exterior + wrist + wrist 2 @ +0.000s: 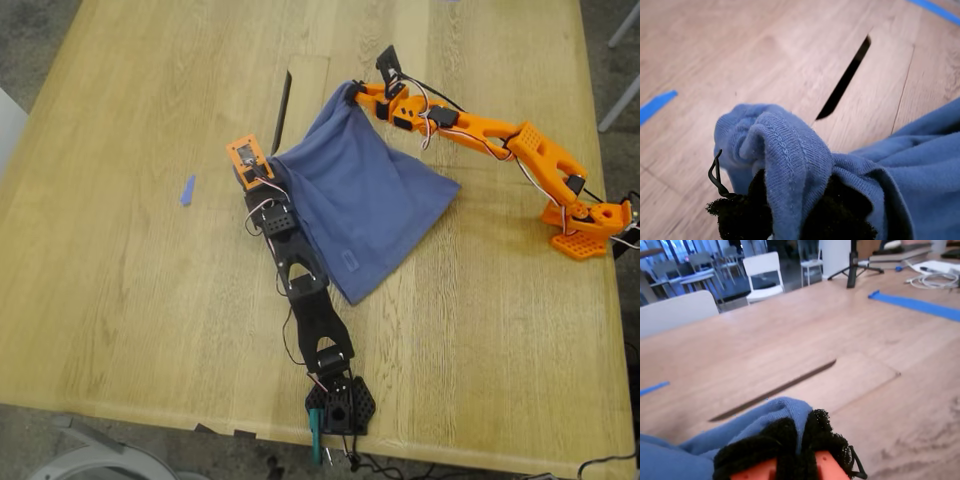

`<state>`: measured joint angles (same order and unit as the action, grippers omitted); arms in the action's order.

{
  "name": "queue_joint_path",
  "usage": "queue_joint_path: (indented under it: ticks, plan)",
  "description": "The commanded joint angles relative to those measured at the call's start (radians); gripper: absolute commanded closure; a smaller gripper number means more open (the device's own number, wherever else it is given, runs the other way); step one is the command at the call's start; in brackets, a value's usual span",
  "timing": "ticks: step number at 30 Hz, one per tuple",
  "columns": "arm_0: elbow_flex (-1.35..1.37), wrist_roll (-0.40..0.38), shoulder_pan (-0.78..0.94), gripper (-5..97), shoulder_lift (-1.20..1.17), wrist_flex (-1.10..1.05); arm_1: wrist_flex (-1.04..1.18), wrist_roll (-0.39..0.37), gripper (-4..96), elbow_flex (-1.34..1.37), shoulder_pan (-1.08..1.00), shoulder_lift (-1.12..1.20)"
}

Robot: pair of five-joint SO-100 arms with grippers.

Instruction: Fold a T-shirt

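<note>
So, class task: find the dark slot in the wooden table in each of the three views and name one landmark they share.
Exterior view: the slot runs near the top centre, just to that view's left of the T-shirt.
First wrist view: the slot lies diagonally beyond the bunched cloth.
Second wrist view: the slot stretches past the held fold.
Shared landmark: the T-shirt.

- The T-shirt [365,200] is seen as soft, matt knitted cloth, with rows of stitching along a hem [785,150].
- The table [130,250] is shown as pale wood with visible grain and a smooth, slightly satin finish.
- One arm [500,140] is made of matt orange plastic, the other arm [315,320] of matt black plastic.
- The jaw pads in the wrist views are covered with a fuzzy black material.
- The small blue scrap [187,190] looks like matt tape.
</note>
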<state>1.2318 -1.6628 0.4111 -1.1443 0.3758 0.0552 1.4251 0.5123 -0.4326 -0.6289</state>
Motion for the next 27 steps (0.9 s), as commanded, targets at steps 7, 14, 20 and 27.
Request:
queue_joint_path:
  ticks: [7,14,20,27]
  plan:
    - [-0.181,-0.012,-0.005,92,-0.279,0.318,0.284,0.006,91.3,-0.140,-0.034,-0.178]
    - [-0.264,-0.018,-0.015,92,-0.353,0.546,0.540,0.009,91.3,-0.204,-0.040,-0.265]
    - [-0.416,-0.021,-0.029,92,-0.354,0.776,0.822,0.006,91.3,-0.302,-0.041,-0.314]
    - [-0.557,-0.031,-0.046,92,-0.362,0.999,1.157,0.000,91.3,-0.480,-0.026,-0.325]
